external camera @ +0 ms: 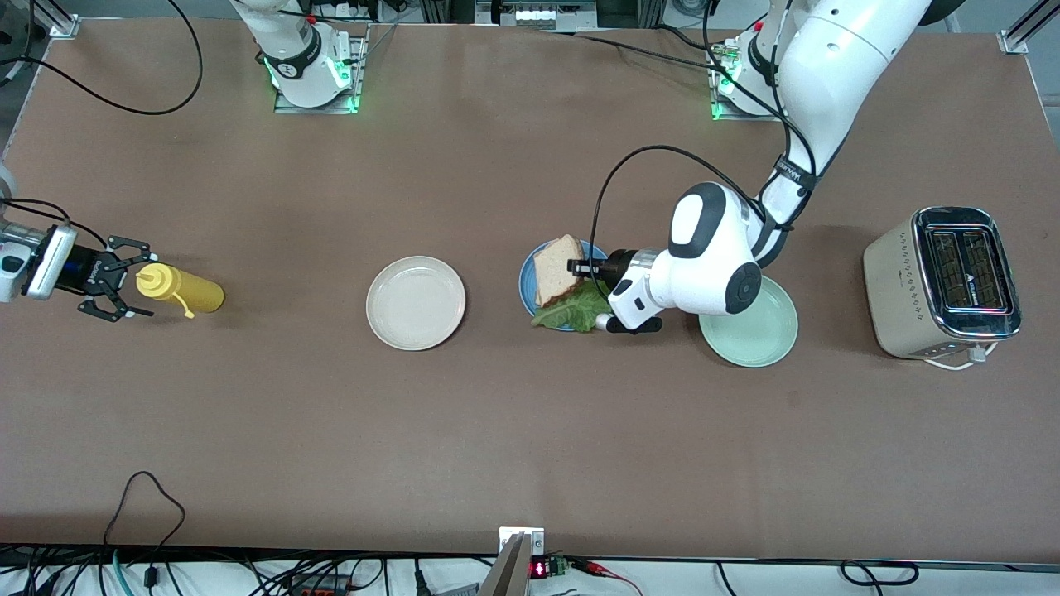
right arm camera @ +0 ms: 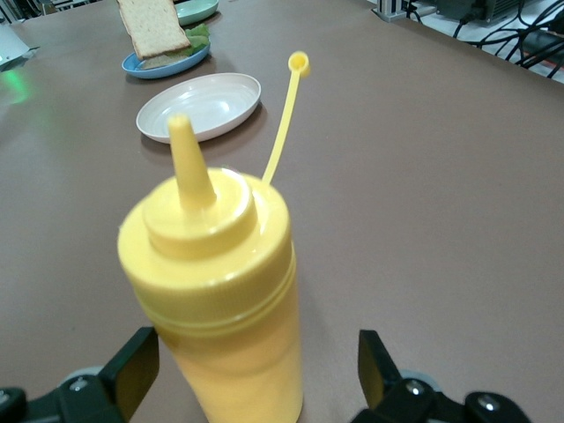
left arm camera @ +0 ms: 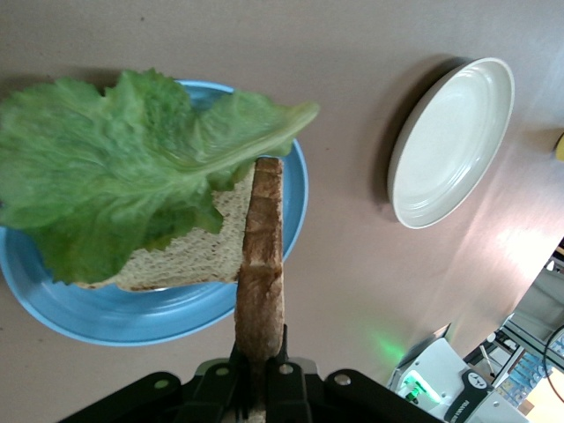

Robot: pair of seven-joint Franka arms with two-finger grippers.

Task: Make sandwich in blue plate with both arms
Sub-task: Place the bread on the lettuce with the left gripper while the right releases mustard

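Landmark for these notes: the blue plate (external camera: 527, 281), round, shallow, raised rim, on the brown matte bench (external camera: 497, 430).

On the plate I see a lower bread slice (left arm camera: 189, 251) lying flat, pale and porous. A ruffled green lettuce leaf (left arm camera: 132, 181) covers most of it and spills over the plate rim toward the front camera.

The top bread slice (external camera: 556, 269) is not flat. It stands on edge over the plate, tilted. In the left wrist view its browned crust edge (left arm camera: 262, 264) runs straight out from the claw, the long axis pointing away from the fingers, the free end touching the lettuce.

Left claw (left arm camera: 261, 374): over the blue plate's edge at the left arm's end, black fingers pinched narrow on the crust end of that upright slice.

Just beside the blue plate toward the left arm's end lies a pale mint-green plate (external camera: 758, 335), partly under the left wrist. Farther that way stands a cream and chrome toaster (external camera: 940, 281).

Toward the right arm's end sits a cream-white plate (external camera: 416, 302), glossy. Well apart from the blue plate that way, a yellow squeeze bottle (external camera: 184, 290) stands upright, cap tethered off, nozzle pointing up. That claw is spread wide at the bottle's nozzle end, fingers either side, not touching it.
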